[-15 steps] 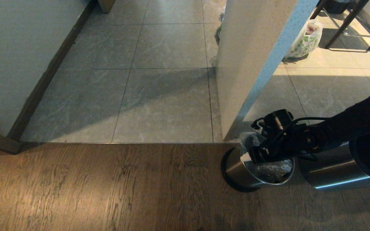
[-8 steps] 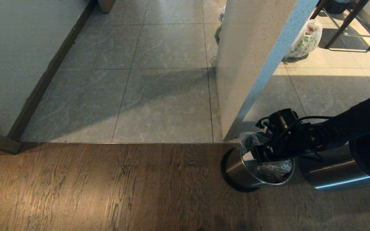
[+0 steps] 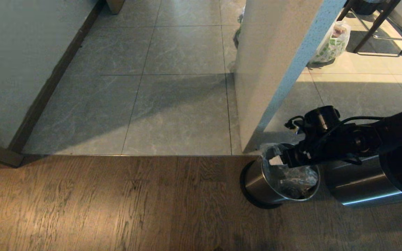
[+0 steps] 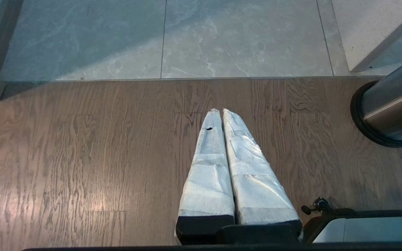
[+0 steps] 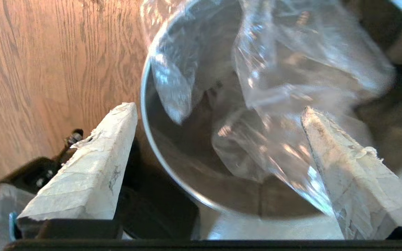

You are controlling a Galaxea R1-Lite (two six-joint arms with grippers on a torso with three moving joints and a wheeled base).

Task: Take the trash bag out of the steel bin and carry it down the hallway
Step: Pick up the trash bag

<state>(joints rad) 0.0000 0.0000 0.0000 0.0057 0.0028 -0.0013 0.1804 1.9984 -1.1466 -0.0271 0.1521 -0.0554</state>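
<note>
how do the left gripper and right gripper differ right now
The left gripper is shut, its fingers pressed together over bare wood floor, near nothing. The right gripper is open wide at the steel bin, one finger outside the rim and one over the trash bag. Both have white-wrapped fingers.

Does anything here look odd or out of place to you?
Yes: the trash bag sits crumpled inside the steel bin instead of being folded over its rim, one loose flap poking up at the far edge. Beyond the pillar, a white shopping bag slumps on the tiled floor. Nothing looks spilled.
</note>
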